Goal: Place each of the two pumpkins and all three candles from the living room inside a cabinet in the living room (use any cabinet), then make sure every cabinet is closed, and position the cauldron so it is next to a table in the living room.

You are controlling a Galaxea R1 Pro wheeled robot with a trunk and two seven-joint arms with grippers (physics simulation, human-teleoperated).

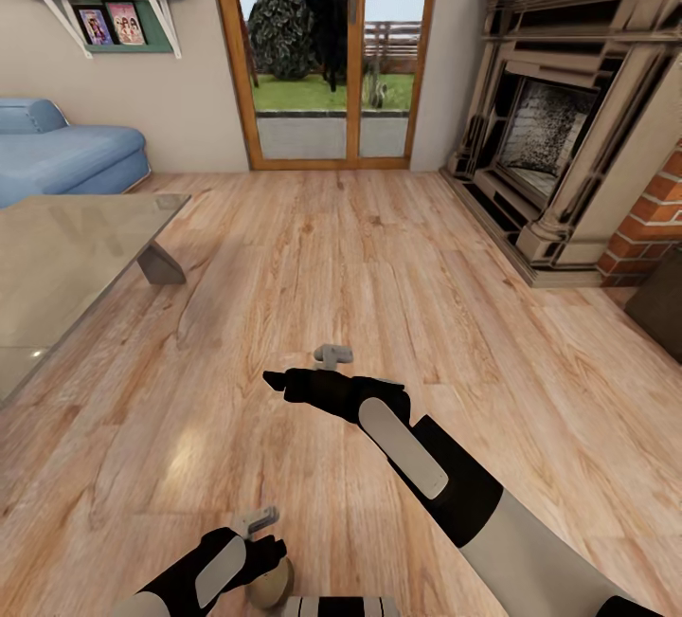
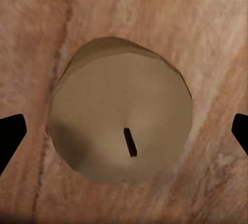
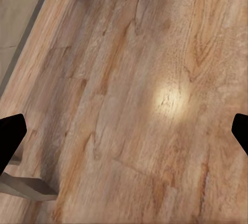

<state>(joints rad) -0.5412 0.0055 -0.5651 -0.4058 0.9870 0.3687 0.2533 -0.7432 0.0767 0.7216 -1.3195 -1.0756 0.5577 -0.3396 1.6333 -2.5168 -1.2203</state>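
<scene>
— Left gripper (image 2: 124, 131): how does it stand?
— Spread wide, holding nothing, a dark fingertip (image 2: 11, 136) on each side of the candle (image 2: 121, 110) directly beneath it.
— And the candle?
— Upright on the wooden floor (image 1: 379, 266), wick up, at the near edge close to the robot. The right gripper (image 1: 279, 378) reaches farther out, also parted and empty.
— Surroundings?
— Glossy tabletop (image 1: 66, 257) left, fireplace (image 1: 559, 124) far right, glass doors (image 1: 332, 48) beyond.

Blue sofa (image 1: 57, 157), wall shelf (image 1: 109, 1) with books, glazed wooden door (image 1: 332, 48), stone fireplace (image 1: 568, 115), plank floor (image 1: 379, 257)
</scene>
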